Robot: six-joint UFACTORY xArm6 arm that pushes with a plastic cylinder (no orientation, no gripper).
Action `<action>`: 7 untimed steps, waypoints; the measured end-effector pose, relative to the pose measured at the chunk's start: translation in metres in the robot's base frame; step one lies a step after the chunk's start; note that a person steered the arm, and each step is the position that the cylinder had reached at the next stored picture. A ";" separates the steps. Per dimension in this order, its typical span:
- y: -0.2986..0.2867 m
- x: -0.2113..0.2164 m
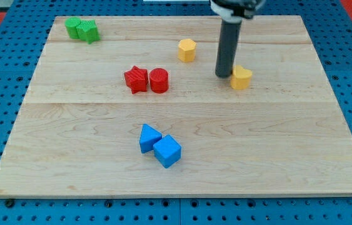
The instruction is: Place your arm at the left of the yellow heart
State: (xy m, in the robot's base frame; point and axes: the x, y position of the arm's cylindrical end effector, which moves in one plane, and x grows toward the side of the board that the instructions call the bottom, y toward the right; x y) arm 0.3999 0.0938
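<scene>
Yellow plastic marks my landmark: the small yellow heart block (242,78) sits toward the view's upper right of the pale wooden board (276,150). My tip (224,75), the lower end of the straight dark rod, rests just beside the heart on the view's left, apparently touching it. It grips nothing, having no jaws. I judge the placement essentially met. A yellow hexagonal block (187,50) lies up-left of the heart; a red star block (136,79) and red cylinder block (159,80) sit well left.

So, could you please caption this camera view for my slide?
My tip rests just left of the yellow heart on the wooden board.
</scene>
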 end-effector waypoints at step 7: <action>0.018 0.045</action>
State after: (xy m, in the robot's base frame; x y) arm 0.4447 0.1122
